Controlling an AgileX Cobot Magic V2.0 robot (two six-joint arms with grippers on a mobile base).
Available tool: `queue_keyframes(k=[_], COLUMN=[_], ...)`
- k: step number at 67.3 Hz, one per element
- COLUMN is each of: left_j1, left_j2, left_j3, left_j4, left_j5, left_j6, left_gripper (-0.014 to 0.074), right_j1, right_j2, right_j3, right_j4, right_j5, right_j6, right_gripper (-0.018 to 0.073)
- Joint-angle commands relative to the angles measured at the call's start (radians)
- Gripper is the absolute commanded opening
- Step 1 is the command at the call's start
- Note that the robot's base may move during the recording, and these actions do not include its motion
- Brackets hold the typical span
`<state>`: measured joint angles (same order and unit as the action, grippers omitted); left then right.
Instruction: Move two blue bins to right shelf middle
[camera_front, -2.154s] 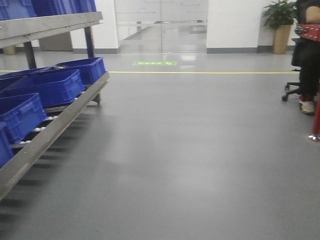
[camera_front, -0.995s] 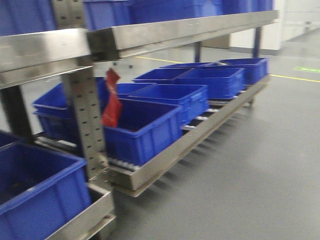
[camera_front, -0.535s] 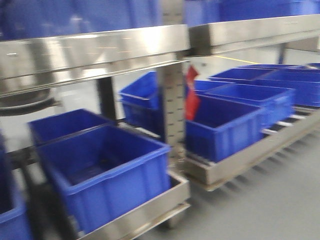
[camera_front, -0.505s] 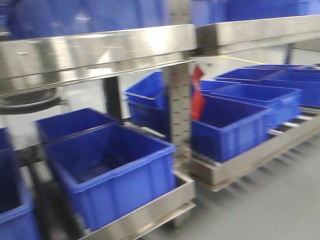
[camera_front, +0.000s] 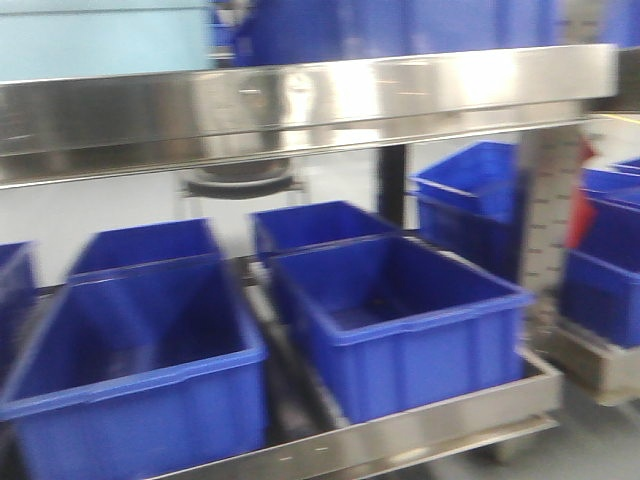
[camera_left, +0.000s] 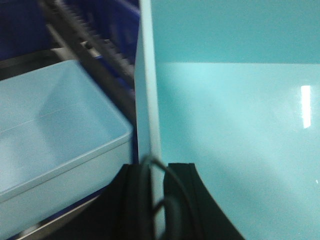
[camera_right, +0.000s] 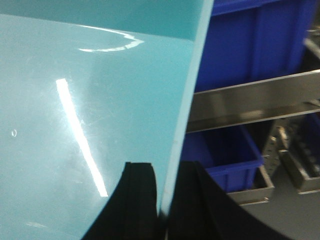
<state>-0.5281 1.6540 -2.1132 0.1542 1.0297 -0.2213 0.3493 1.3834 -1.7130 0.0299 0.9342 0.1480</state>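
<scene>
Astride the pale blue bin (its side walls), left gripper and right gripper clamp.

In the front view, five dark blue bins sit on the near rack's lower level. At least three more of them show to the right, around the one perforated post. Those on the upper level are too blurred to count. One red tag hangs by the post. The left wrist view shows two pale light-blue bins, one left and one right.
</scene>
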Motion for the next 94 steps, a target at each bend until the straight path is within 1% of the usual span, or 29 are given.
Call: queue_keyframes(k=[1, 94], left_j1=[-0.015, -0.015], left_j2=[-0.015, -0.015], left_j3=[-0.015, -0.015], left_j4=[-0.05, -0.05], left_j5=[-0.062, -0.062], left_j6=[0.0, 0.0], left_gripper=[-0.0111, -0.0111], right_j1=[0.003, 0.003], right_j2=[-0.009, -0.009], right_j3=[-0.009, -0.009], right_j4=[0.028, 0.028], right_j5=[-0.053, -0.053], right_j6=[-0.02, -0.02], right_gripper=[-0.0153, -0.0153])
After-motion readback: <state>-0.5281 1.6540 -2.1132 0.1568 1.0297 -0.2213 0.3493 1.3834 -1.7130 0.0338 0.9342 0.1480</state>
